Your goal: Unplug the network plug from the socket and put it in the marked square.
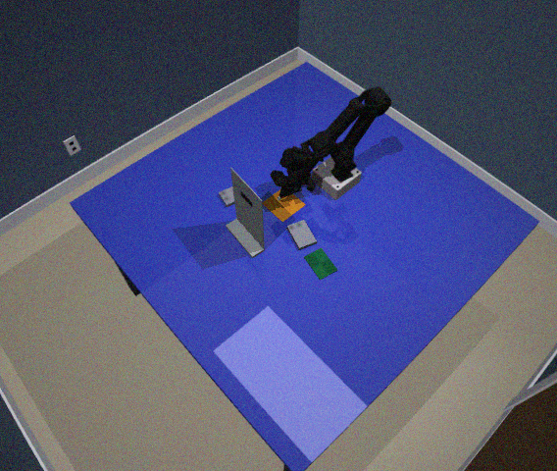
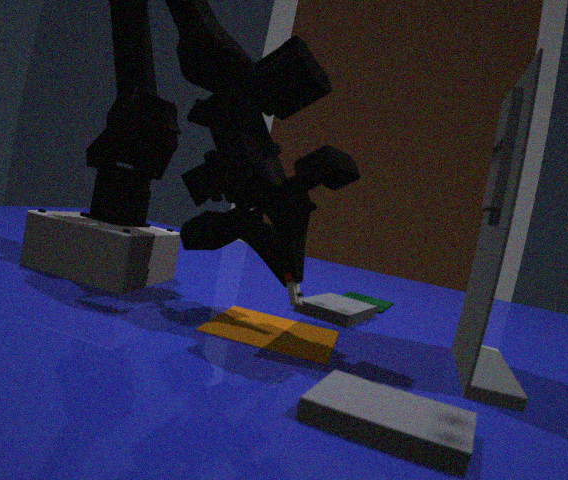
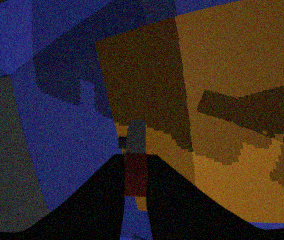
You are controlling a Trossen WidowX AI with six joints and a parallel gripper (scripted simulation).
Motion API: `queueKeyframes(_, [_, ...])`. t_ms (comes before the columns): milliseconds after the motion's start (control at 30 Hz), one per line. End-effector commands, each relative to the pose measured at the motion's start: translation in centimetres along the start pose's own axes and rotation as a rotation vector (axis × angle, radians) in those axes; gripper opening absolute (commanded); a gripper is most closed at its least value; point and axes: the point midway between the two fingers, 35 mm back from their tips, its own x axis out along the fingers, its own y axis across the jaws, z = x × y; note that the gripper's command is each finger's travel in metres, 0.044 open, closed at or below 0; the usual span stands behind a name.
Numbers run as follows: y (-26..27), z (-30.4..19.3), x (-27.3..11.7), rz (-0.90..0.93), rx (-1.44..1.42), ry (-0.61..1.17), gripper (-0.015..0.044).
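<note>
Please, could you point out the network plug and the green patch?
network plug (image 2: pixel 294 293) (image 3: pixel 135 175): exterior and wrist views, pale end; red body
green patch (image 1: pixel 320 264) (image 2: pixel 369 300): top and exterior views, its upper face

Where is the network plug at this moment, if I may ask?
In the exterior view, the network plug hangs between the gripper's fingertips, left of the upright panel.
</note>
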Motion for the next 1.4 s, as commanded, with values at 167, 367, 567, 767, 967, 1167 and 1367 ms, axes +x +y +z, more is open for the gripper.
queueKeyframes(167, [-0.9, 0.0, 0.9, -0.005, -0.002, -0.003, 0.0])
queueKeyframes(367, [-1.3, 0.0, 1.3, -0.005, -0.002, -0.003, 0.0])
queueKeyframes(567, [-1.7, 0.0, 1.8, -0.005, -0.002, -0.003, 0.0])
queueKeyframes(767, [-2.2, 0.0, 2.2, -0.005, -0.002, -0.002, 0.0])
queueKeyframes(967, [-2.2, 0.0, 2.3, -0.005, -0.002, -0.002, 0.0])
queueKeyframes(1167, [-2.3, 0.0, 2.4, -0.005, -0.002, -0.002, 0.0])
queueKeyframes(1367, [-2.2, -0.1, 2.4, -0.005, -0.005, 0.001, 0.0])
